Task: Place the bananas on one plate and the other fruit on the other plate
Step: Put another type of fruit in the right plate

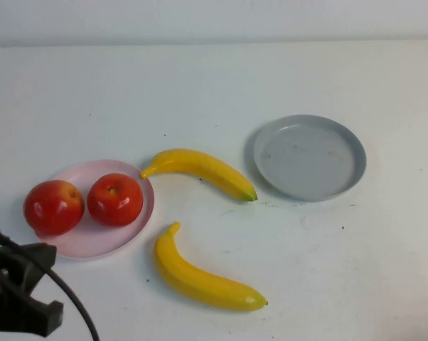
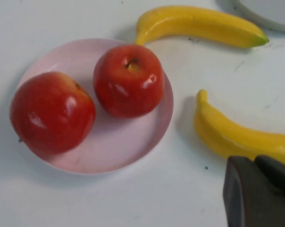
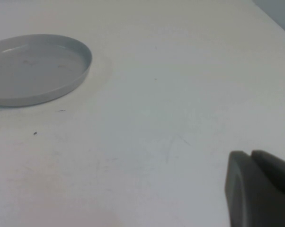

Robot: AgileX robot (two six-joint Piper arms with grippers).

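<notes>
Two red apples [image 1: 53,207] [image 1: 114,199] sit on the pale pink plate [image 1: 93,241] at the left; the left one lies over its rim. One banana [image 1: 200,169] lies on the table between the plates. The other banana [image 1: 200,278] lies nearer me. The grey plate [image 1: 310,156] at the right holds nothing. My left gripper [image 1: 22,288] is at the near left corner, shut and empty; in the left wrist view it [image 2: 253,163] hovers beside the near banana [image 2: 237,137]. My right gripper [image 3: 250,158] is shut and empty, off to the side of the grey plate [image 3: 33,66].
The white table [image 1: 214,85] runs to a pale back wall. A black cable [image 1: 68,295] trails from the left arm at the near left edge. Bare tabletop lies behind the plates and at the near right.
</notes>
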